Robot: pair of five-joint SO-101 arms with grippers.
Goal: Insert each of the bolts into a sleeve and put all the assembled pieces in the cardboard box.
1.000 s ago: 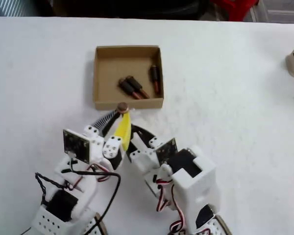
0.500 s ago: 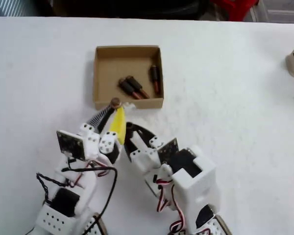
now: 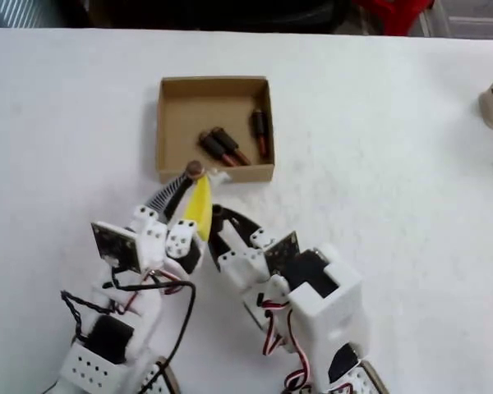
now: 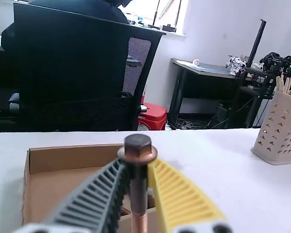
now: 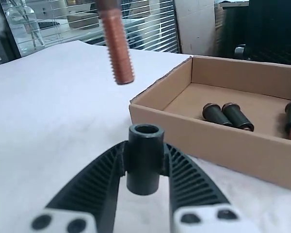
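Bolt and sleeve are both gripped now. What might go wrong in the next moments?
1. In the right wrist view the bolt tip hangs to one side of the sleeve opening, so lowering it may catch the rim.
2. The left gripper pinches only the bolt's thin shank, and a rim hit could tilt it.
3. Both grippers sit close to the cardboard box wall and might nudge it.
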